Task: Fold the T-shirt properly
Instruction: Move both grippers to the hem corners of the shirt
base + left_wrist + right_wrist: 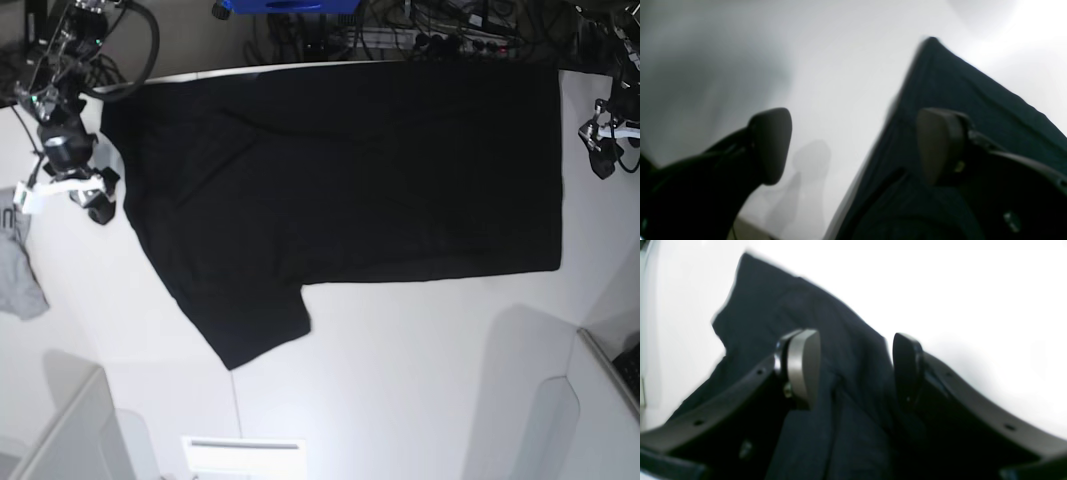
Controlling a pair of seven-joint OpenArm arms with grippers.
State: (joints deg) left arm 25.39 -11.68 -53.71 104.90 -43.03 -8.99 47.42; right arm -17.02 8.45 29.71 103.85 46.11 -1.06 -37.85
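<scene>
t-shirt [350, 170] flat on table [400, 370], long axis left-right, sleeve [250, 320] toward camera

The black T-shirt [350, 180] lies spread flat on the white table, one sleeve sticking out.

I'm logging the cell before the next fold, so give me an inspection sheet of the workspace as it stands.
Surface: white table, bare in front of the shirt.
Job's things: black T-shirt spread flat, one sleeve pointing toward the near edge; no print visible.
Clutter: small grey cloth at the table's edge.
Grippers: left gripper open, one finger over the shirt's edge, holding nothing; right gripper open above the cloth, holding nothing.
Cables: tangle of cables behind the far edge.
Surroundings: blue object beyond the table; light panels at the near corners.
</scene>
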